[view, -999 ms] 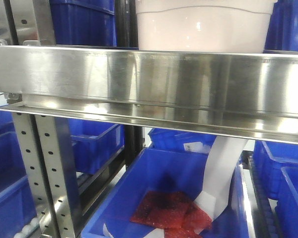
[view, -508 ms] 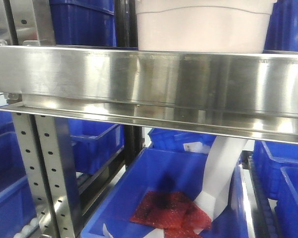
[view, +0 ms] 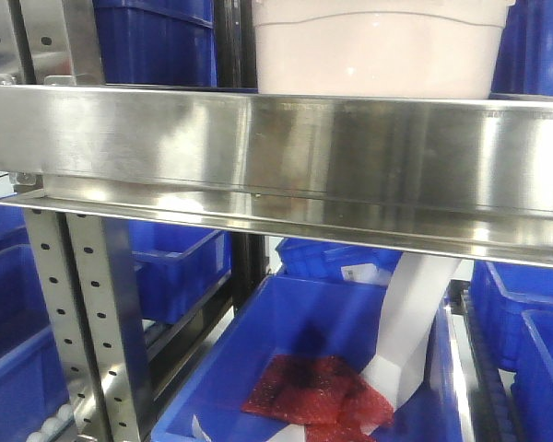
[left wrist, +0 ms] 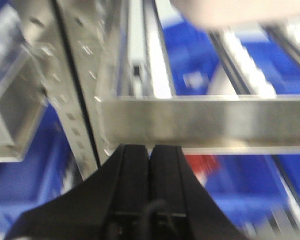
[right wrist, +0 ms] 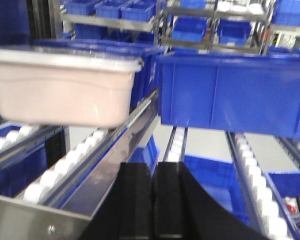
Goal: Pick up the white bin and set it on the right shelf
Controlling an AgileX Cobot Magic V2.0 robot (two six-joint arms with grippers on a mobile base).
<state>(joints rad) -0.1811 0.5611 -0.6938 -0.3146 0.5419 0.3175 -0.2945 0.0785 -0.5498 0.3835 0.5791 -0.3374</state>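
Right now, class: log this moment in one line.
bin: on shelf rollers | left gripper: shut, empty | right gripper: shut, empty | neither touches bin

Bright light from above makes shiny glare on the right shelf. The front picture is sharp. The left wrist picture is very blurry; the right wrist one is a little soft.
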